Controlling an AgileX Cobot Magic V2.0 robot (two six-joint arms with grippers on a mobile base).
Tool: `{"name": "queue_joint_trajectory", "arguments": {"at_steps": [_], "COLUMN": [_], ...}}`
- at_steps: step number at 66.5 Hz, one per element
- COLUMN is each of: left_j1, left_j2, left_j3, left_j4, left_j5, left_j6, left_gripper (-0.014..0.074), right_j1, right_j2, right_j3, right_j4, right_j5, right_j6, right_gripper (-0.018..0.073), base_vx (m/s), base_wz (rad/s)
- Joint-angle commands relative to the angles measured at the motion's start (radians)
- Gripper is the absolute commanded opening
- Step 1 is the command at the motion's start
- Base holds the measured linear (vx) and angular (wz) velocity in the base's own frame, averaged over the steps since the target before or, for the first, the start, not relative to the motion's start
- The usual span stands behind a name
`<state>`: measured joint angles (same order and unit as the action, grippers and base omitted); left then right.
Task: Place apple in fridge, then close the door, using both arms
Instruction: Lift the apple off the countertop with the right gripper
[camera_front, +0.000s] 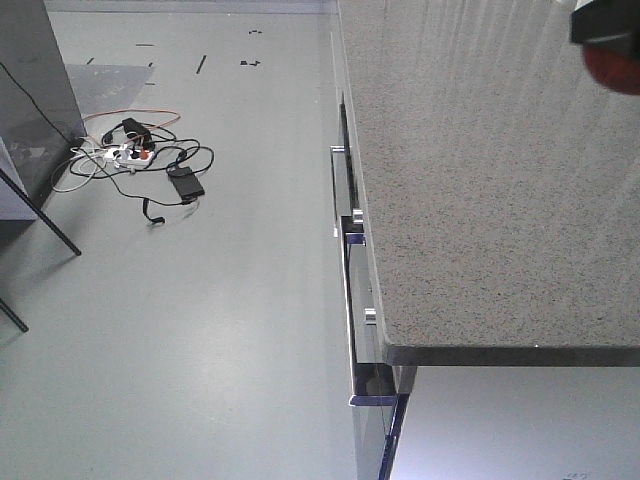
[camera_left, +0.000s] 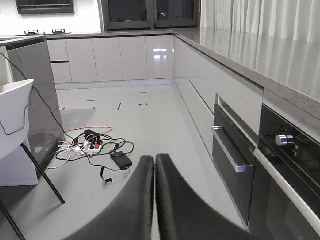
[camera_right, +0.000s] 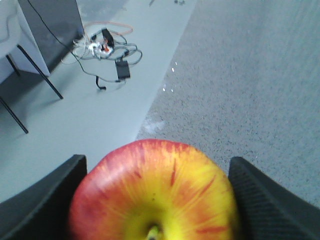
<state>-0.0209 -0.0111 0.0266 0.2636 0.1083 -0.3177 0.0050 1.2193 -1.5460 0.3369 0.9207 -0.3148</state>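
One apple (camera_right: 152, 192), clamped in the right gripper (camera_right: 156, 162) over the worktop (camera_right: 250, 75); carry it level, grip firm. Left gripper (camera_left: 154, 159) closed, empty.

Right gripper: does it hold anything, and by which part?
The apple, pinched at its opposite sides by the right gripper.

You have a speckled stone counter (camera_front: 480, 170) at right, metal handles (camera_left: 234, 152) under its edge. Out on the grey floor (camera_front: 230, 330): tangled cables (camera_front: 130, 155), a black adapter (camera_front: 186, 184) just beside.
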Motion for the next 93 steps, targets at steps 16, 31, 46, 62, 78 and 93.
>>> {"name": "queue_joint_trajectory", "arguments": {"at_steps": [16, 31, 46, 62, 78, 93], "left_j1": [0.000, 0.000, 0.000, 0.000, 0.000, 0.000], "left_j2": [-0.006, -0.006, -0.006, -0.006, -0.006, -0.006], "left_j3": [0.015, 0.015, 0.015, 0.015, 0.015, 0.015], "left_j4": [-0.002, -0.002, -0.002, -0.002, -0.002, -0.002], "left_j5": [-0.064, -0.064, -0.064, -0.064, -0.064, -0.064], "left_j6": [-0.001, -0.001, -0.001, -0.001, -0.001, -0.001], "left_gripper": [-0.0008, -0.0008, -0.0008, -0.0008, -0.0008, -0.0008], "right_j1": [-0.004, -0.004, -0.004, -0.004, -0.004, -0.004], "right_j2": [-0.133, -0.140, -0.140, -0.140, -0.140, -0.140], "right_j3": [-0.030, -0.030, -0.030, -0.030, -0.030, -0.030], "right_j4": [0.017, 0.017, 0.017, 0.017, 0.017, 0.017], "right_j5": [-0.057, -0.057, -0.057, -0.057, -0.057, -0.057], "right_j6": [-0.012, -0.012, -0.012, -0.012, -0.012, -0.012], "right_gripper": [0.0150, 0.0150, 0.0150, 0.0150, 0.0150, 0.0150], "base_vx": [0.00, 0.00, 0.00, 0.00, 0.00, 0.00], "base_wz": [0.00, 0.00, 0.00, 0.00, 0.00, 0.00]}}
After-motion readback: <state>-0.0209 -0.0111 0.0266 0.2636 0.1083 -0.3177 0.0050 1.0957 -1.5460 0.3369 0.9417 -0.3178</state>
